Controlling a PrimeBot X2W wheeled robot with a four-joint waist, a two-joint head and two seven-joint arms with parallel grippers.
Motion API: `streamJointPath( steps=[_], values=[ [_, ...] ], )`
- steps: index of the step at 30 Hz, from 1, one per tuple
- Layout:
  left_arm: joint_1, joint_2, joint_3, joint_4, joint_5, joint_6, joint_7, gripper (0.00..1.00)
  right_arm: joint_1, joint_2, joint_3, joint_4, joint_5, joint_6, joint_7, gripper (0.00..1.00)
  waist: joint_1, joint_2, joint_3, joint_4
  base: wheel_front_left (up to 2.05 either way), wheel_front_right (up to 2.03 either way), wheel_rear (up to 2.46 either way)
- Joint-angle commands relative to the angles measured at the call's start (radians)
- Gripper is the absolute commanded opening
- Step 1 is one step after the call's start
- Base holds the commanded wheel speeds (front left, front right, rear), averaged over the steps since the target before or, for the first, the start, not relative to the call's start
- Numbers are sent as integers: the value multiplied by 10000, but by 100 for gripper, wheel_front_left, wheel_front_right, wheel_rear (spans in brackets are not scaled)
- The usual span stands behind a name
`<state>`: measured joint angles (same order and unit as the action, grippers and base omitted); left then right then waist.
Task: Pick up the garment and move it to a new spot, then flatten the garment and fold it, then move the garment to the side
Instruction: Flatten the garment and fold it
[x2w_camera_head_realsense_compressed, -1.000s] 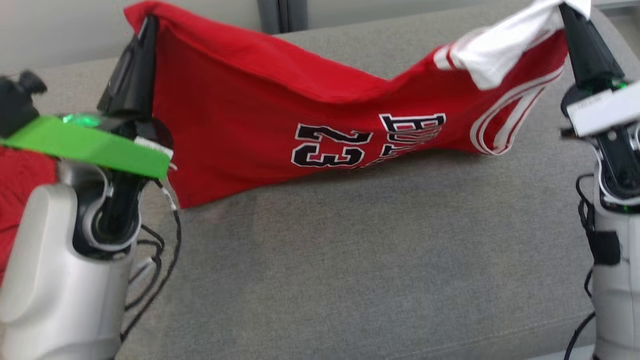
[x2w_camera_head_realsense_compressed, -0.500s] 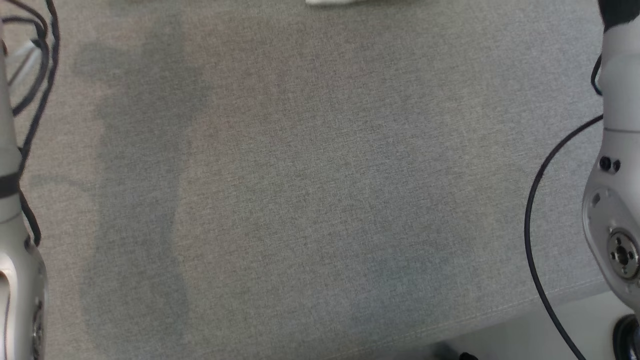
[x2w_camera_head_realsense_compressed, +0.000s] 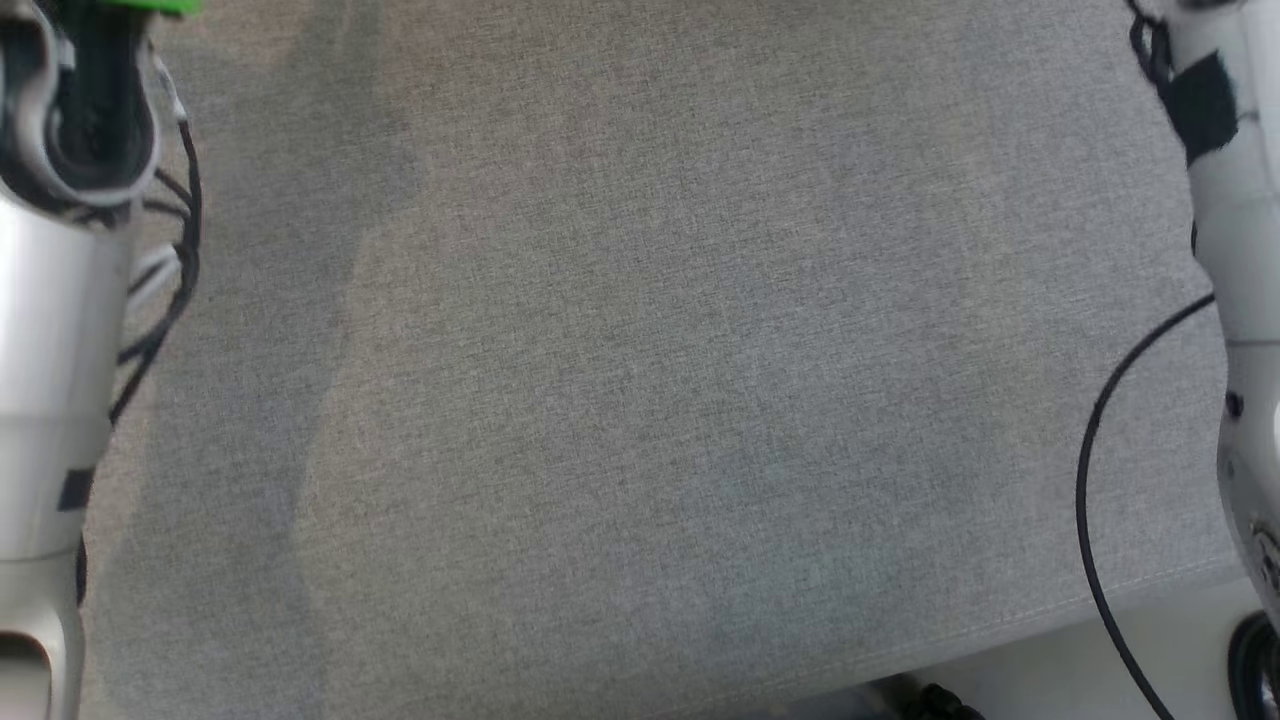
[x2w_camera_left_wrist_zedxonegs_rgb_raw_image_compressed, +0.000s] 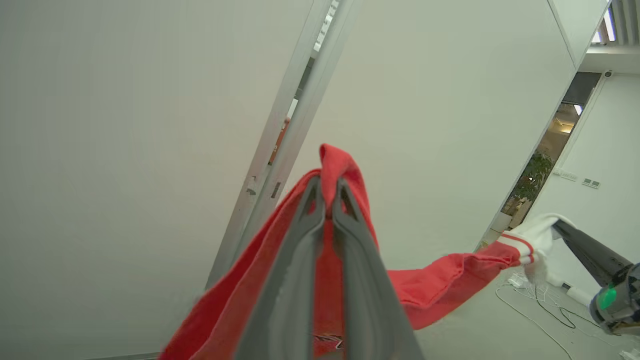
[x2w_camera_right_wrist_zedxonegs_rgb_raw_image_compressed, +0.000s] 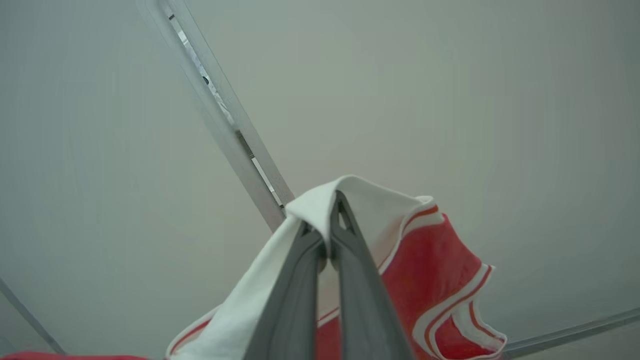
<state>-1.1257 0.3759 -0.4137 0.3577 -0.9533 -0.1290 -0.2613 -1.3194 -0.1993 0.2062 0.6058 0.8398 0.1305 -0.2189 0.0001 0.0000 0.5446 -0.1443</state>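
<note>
Red sports jersey w/ white striped trim (x2w_camera_left_wrist_zedxonegs_rgb_raw_image_compressed: 445, 282) is up in the air, strung btwn both arms and sagging in the middle against the pale wall (x2w_camera_left_wrist_zedxonegs_rgb_raw_image_compressed: 125, 125). Left gripper (x2w_camera_left_wrist_zedxonegs_rgb_raw_image_compressed: 328, 186) has its two long dark fingers pinched tight on a red fold of the cloth. Right gripper (x2w_camera_right_wrist_zedxonegs_rgb_raw_image_compressed: 331, 220) is clamped the same way on the white-edged end, prob. an armhole or shoulder. The head view looks down on the grey woven upholstered cushion (x2w_camera_head_realsense_compressed: 640, 400), its front edge running toward the lower right corner, w/ the left forearm (x2w_camera_head_realsense_compressed: 50, 350) and right forearm (x2w_camera_head_realsense_compressed: 1235, 250) at its two sides. Can't tell whether the jersey's low edge touches the cushion; the views are too tight.

Handling, as a judgement: light, limp knit w/ no stiffness, so it droops wherever it isn't held and will bunch if set down slack. The fabric looks smooth, so a thin pinch could slip. The banded trim and seams are thicker and give better purchase. For flattening, best held at two matching corners, e.g. both shoulders or both hem corners, kept taut and lowered toward the cushion's middle.
</note>
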Motion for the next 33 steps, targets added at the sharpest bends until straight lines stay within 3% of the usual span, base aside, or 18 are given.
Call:
streamJointPath(
  steps=[1,6,13,19,23,33],
  values=[
    [568,53,67,137,-24,-21,-42,0,509,-47,200,75,208,3,82,0,-1,0,-36,-3,0,0,0],
    [2428,-492,586,409,-34,-22,-39,0,2424,-428,660,-53,1116,3,567,0,-1,0,-467,174,0,0,0],
    [5050,-1129,922,83,-13,-22,-27,0,5964,-1465,693,-1691,2283,1,1590,0,-1,0,-1381,555,0,0,0],
    [6994,-1275,887,-355,114,-21,-29,0,8571,-1975,-10,-2734,1847,1,2507,0,-1,0,-2110,741,0,0,0],
    [7996,-1334,922,-549,200,-22,-28,0,9956,-1863,-738,-3450,1391,1,3558,0,-1,0,-2573,823,0,0,0],
    [9685,-1210,753,-418,593,-22,-29,0,12757,-600,-2801,-5790,35,1,6959,0,-1,0,-3581,1004,0,0,0]
  ],
)
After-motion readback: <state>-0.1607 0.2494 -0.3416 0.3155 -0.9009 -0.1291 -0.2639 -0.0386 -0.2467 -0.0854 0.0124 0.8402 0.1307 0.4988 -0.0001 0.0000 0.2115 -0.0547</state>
